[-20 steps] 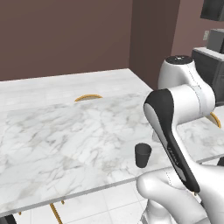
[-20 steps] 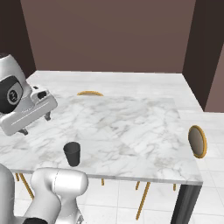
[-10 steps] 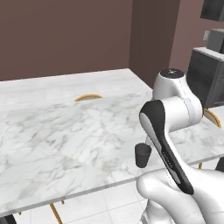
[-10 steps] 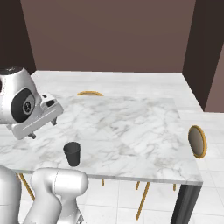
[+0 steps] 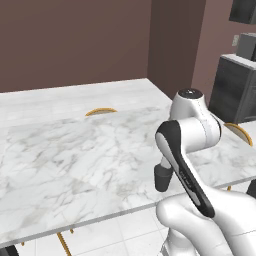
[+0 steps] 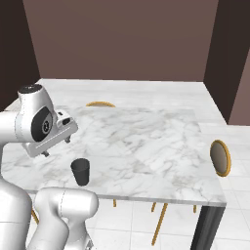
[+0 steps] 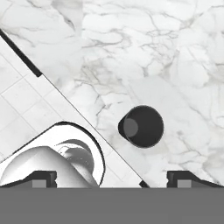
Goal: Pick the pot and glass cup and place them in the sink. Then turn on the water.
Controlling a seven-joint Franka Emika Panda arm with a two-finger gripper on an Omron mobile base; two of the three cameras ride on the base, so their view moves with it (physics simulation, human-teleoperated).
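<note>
End effector (image 7: pixel 112 179) above the cup, fingers spread wide, holding nothing.
The cup (image 7: pixel 141 126) stands upright just ahead of and below the fingertips, near the desk (image 7: pixel 166 57) edge; an off-centre descent could tip it or nudge it over that edge to the floor (image 7: pixel 22 109).

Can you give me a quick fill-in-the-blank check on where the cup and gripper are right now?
The glass cup stands ____ on the marble table.
In the hand view, the gripper looks ____ into the cup.
The cup stands near the table's ____ edge, close to the robot.
Missing words: upright; down; front
</note>
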